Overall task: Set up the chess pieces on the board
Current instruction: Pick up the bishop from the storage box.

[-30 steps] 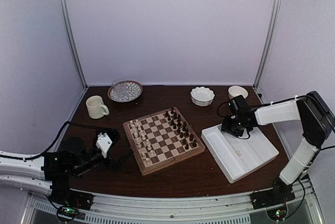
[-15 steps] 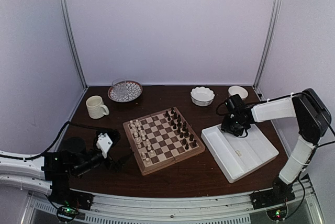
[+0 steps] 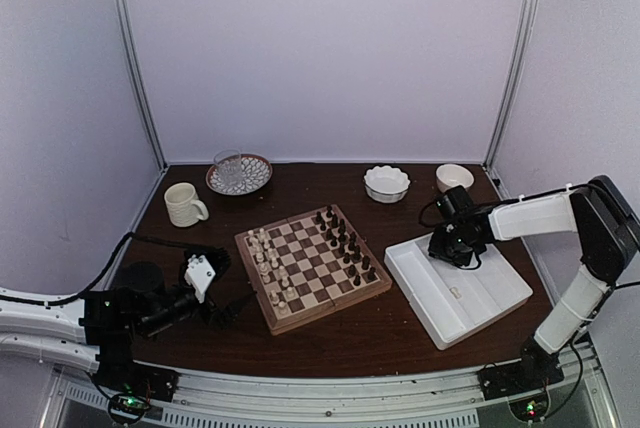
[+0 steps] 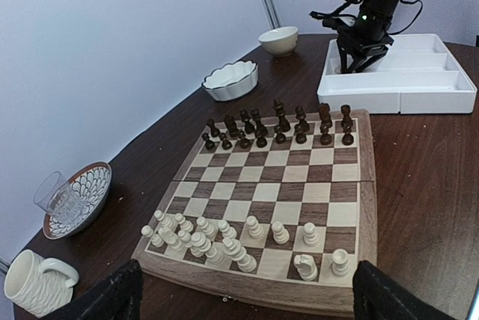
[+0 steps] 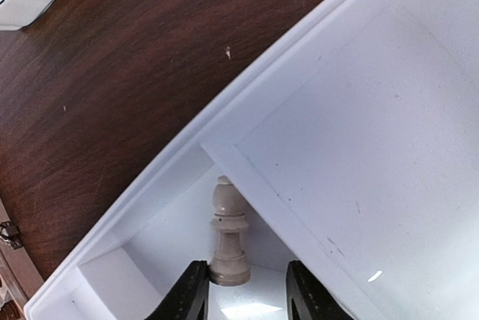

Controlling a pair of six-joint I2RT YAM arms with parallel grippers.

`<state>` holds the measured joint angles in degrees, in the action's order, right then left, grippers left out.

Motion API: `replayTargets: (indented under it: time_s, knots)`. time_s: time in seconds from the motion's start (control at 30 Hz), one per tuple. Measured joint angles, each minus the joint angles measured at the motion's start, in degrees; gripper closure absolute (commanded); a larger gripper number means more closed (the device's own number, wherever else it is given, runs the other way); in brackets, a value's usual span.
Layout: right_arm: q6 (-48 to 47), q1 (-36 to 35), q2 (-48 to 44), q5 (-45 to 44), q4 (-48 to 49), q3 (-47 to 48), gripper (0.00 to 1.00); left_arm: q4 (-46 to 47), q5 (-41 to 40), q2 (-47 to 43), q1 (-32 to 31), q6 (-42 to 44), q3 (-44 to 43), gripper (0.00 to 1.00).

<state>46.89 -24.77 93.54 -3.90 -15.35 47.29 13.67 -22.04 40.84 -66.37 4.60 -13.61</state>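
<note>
The board (image 3: 330, 312) lies at the table's middle, also in the left wrist view (image 4: 367, 185). Cream-white chess pieces (image 3: 268, 268) stand along its left side (image 4: 224, 241); dark brown pieces (image 3: 345, 243) stand along its right side. My left gripper (image 3: 225, 310) is open and empty, raised beside the board's left edge (image 4: 251, 294). My right gripper (image 3: 452, 253) reaches down into the white tray (image 5: 359, 133). It is open (image 5: 243, 294), its fingers on either side of a cream bishop (image 5: 229, 234) lying in a tray compartment. The left finger is at the bishop's base; the right finger is apart.
A cream mug (image 3: 183, 204) and a patterned plate with a glass (image 3: 238, 174) are at the back left. A fluted white bowl (image 3: 386, 183) and a small bowl (image 3: 454, 176) are at the back right. A small object (image 3: 455, 293) lies in the tray (image 3: 490, 303).
My right gripper has shifted slightly right and lower into the tray. The left arm has not moved.
</note>
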Motion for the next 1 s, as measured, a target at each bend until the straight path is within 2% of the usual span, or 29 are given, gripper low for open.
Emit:
replayTargets:
  time_s: [0.3, 0.4, 0.5, 0.63, 0.77, 1.0]
  knots:
    - [-1.25, 0.0, 2.51, -0.02, -0.74, 2.67, 0.69, -0.02, 0.28, 0.37, 0.0, -0.02, 0.0, 0.02]
    - [-2.21, 0.0, 4.37, 0.07, -0.5, 4.55, 0.76, -0.02, 0.42, 0.39, 0.0, 0.0, 0.0, 0.02]
    - [-2.95, 0.02, 5.05, 0.5, -0.26, 5.14, 0.9, -0.02, 0.48, 0.48, 0.0, 0.0, 0.0, 0.02]
    - [-3.93, 0.04, 4.07, 0.57, -0.28, 4.74, 0.93, -0.04, 0.72, 0.87, 0.0, 0.0, 0.0, 0.03]
    - [-5.07, -0.22, -0.96, -0.52, -0.37, 1.03, 0.92, -0.04, 0.87, 0.87, 0.0, 0.0, 0.0, 0.02]
    - [-10.4, -3.5, -15.89, -2.62, 3.87, -5.33, 0.92, -0.02, 1.27, 0.9, 0.0, -0.07, 0.0, 0.04]
